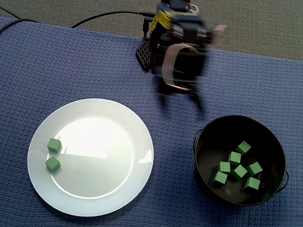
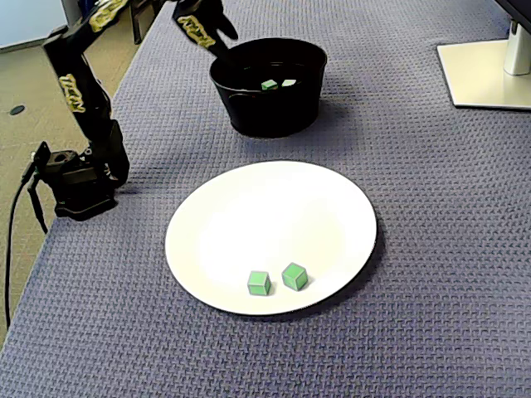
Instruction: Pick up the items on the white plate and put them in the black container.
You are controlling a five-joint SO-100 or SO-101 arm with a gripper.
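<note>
Your arm (image 1: 178,51) is hovering at the desk's base-side edge, jaws apart and empty; two green cubes (image 1: 54,145) are lying on the white plate (image 1: 110,141), seven more sitting inside the black container (image 1: 208,147).

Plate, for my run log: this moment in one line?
plate: two green cubes | container: several more | hand: blurred, near container
</note>
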